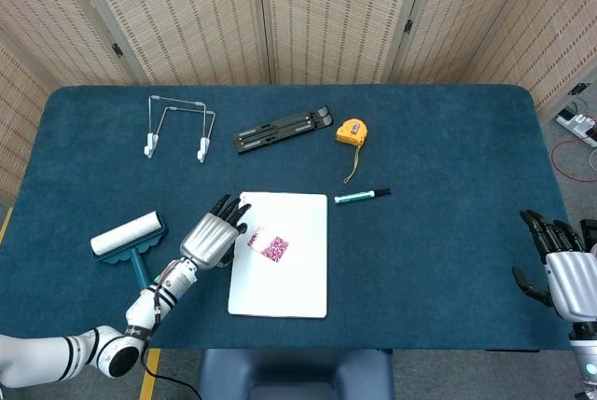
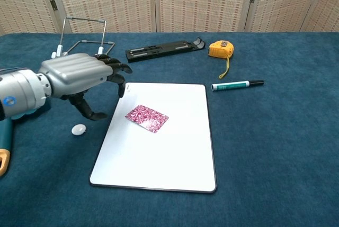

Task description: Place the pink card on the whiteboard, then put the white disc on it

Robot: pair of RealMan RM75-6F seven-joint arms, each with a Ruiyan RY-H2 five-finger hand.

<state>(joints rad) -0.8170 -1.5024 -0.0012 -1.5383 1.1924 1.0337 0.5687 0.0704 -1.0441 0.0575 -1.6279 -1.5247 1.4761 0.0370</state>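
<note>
The pink patterned card (image 2: 147,118) (image 1: 270,245) lies flat on the upper left part of the whiteboard (image 2: 169,153) (image 1: 289,279). A small white disc (image 2: 78,129) sits on the blue cloth just left of the board; in the head view my left hand hides it. My left hand (image 2: 79,76) (image 1: 213,237) hovers above and left of the board's left edge with its fingers spread and nothing in them. The disc lies just below it. My right hand (image 1: 560,265) stays at the far right table edge, fingers apart, holding nothing.
A black-capped green marker (image 2: 237,84) lies right of the board's top corner. An orange tape measure (image 2: 220,49), a black folded stand (image 2: 164,51) and a wire stand (image 2: 82,39) sit further back. A lint roller (image 1: 131,241) lies at the left.
</note>
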